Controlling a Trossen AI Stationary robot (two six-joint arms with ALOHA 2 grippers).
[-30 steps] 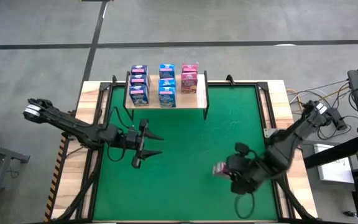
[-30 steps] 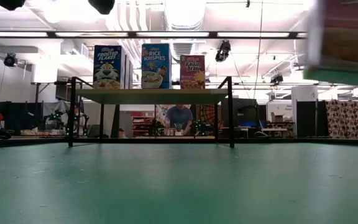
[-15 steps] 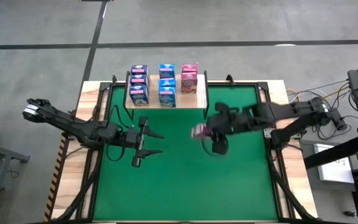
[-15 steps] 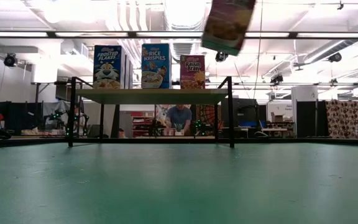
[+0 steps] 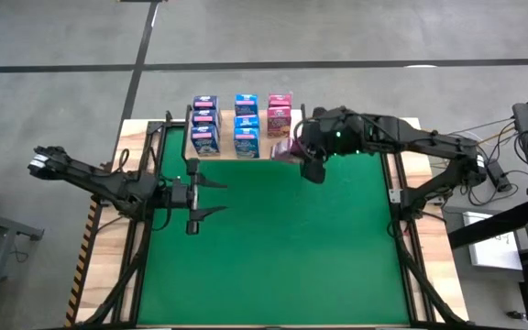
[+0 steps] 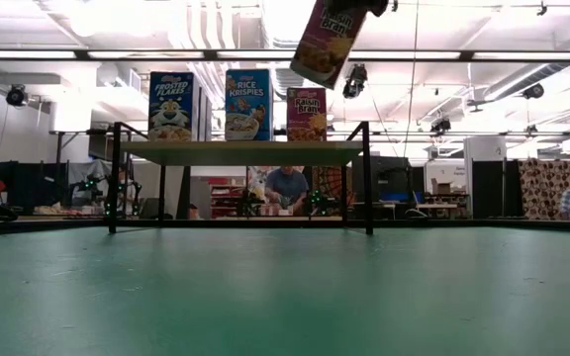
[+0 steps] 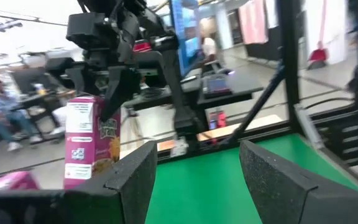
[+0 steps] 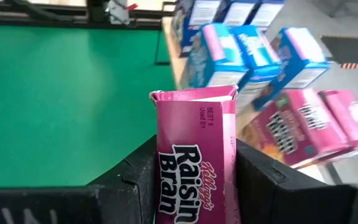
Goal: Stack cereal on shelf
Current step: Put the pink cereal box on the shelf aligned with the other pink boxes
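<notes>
The pink Raisin Bran box [image 8: 196, 158] is held tight between the fingers of the right gripper [image 5: 306, 156], up in the air just beside the shelf [image 5: 293, 147] at its 3 o'clock end. On the shelf stand three rows of cereal boxes [image 5: 243, 124]: two blue rows and one pink row. A second ago this box was down at 5 o'clock over the green mat [image 5: 273, 247]; now it has swung up to 12 o'clock. The left gripper [image 5: 195, 197] waits at 9 o'clock, fingers wide apart and empty.

The right gripper [image 5: 302, 158] grips a small pink cardboard cereal box [image 5: 288, 148] beside the light wooden shelf [image 5: 287, 147].
</notes>
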